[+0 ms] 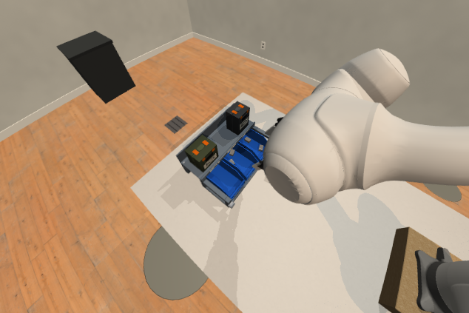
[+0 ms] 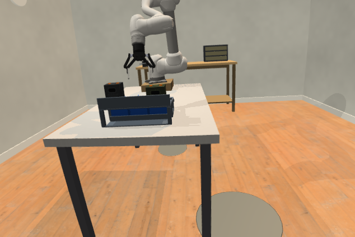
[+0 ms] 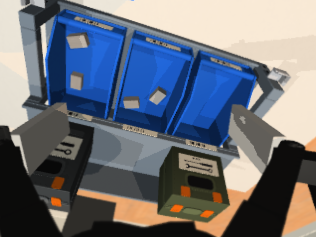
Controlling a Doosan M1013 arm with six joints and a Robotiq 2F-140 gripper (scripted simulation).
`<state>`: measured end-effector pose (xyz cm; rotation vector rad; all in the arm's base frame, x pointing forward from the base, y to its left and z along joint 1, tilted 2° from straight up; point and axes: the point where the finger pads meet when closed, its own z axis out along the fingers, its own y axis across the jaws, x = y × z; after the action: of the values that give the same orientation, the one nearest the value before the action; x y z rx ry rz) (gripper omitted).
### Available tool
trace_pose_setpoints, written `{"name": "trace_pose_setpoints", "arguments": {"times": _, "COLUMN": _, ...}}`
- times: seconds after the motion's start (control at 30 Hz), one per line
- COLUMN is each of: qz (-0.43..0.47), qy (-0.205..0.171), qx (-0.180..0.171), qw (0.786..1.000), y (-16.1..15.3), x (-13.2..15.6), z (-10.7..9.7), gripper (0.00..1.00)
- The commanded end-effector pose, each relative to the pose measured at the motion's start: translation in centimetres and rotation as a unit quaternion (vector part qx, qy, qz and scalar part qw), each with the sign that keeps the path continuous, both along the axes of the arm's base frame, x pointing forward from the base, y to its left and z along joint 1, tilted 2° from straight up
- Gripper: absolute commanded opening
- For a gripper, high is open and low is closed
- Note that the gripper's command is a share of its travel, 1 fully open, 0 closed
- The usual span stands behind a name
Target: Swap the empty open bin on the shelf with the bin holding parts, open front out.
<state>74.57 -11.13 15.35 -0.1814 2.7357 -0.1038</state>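
The arm is working on the first step, clearing the empty bin off the shelf, and it is only at the approach. The gripper is hanging above the shelf, which is standing on the table, and its fingers are standing spread wide with nothing between them. In the wrist view three blue open bins are sitting side by side in the shelf. The left one and the middle one are each carrying two small grey parts. The empty bin is occupying the right-hand slot and is showing a bare floor. A green box and a black box are resting on the shelf's top board, near the bins' back ends. The green one is sitting just behind the right slot. The bin with the parts, which is meant to end up in that right slot, is not showing clearly in any current view, so its place on the table cannot be told. Judging from this, the next move is calling for the gripper to shift right over the empty bin, descend with the fingers straddling one of its walls, close, then draw it forward over the front lip without brushing the green box or the middle bin.
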Motion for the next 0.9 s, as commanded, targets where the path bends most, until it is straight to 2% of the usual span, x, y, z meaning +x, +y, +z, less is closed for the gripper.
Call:
{"name": "trace_pose_setpoints", "arguments": {"times": 0.0, "qz": -0.023, "qy": -0.004, "qx": 0.006, "qw": 1.0, "y": -0.19, "x": 0.07, "z": -0.19, "gripper": 1.0}}
{"name": "trace_pose_setpoints", "arguments": {"times": 0.87, "qz": -0.115, "qy": -0.022, "qx": 0.042, "qw": 0.992, "y": -1.05, "x": 0.33, "z": -1.01, "gripper": 1.0}}
